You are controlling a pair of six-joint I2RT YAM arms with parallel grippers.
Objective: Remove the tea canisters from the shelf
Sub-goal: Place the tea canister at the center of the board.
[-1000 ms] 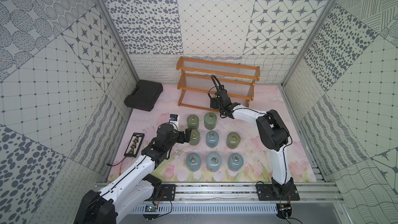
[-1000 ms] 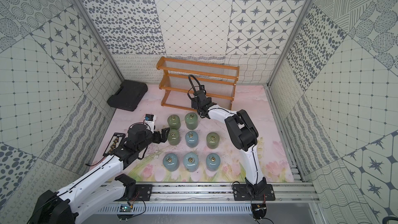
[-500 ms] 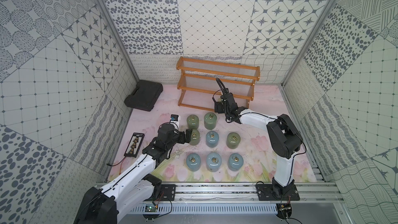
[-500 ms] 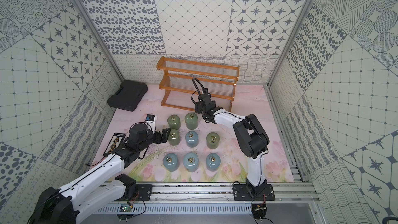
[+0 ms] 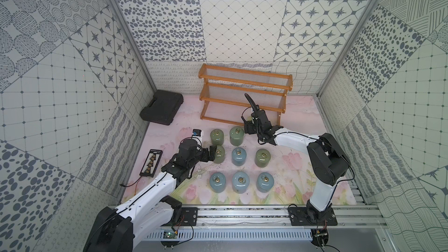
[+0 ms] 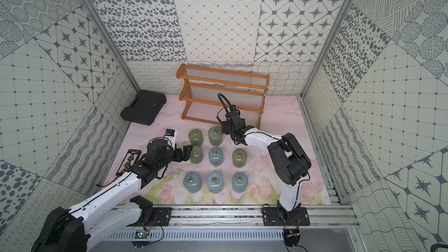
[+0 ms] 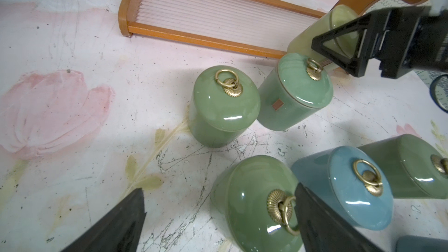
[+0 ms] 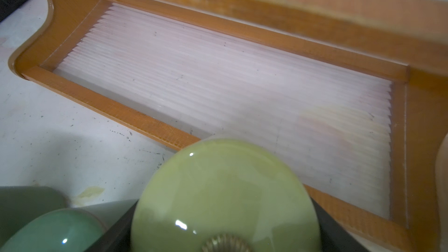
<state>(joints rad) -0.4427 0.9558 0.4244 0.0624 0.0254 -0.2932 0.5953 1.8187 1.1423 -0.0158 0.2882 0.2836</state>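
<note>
Eight canisters [image 5: 238, 156] stand upright on the mat [image 5: 291, 166] in three rows: two green at 12 o'clock, green-blue-green in the middle, three blue at 6 o'clock. All are glossy, each lid carrying a brass ring knob. The ninth, the yellow-green canister [image 7: 303, 37], is off the shelf [image 5: 218, 119], just in front of its lowest tier and at 1 o'clock of the far-row right green one. Whether it touches the mat cannot be told. The right gripper [image 5: 249, 124] is clenched on it, with fingers [image 8: 334, 236] on either side of the lid. That green neighbour stands just beside the grip, its knob close to one finger. The left gripper [image 5: 211, 152] is released wide, straddling the middle-row left green canister [image 7: 252, 204] without closing on it. A black case [image 5: 162, 110] lies at 10 o'clock and a black tray [image 5: 151, 163] at 8 o'clock, both well apart from the rows.
</note>
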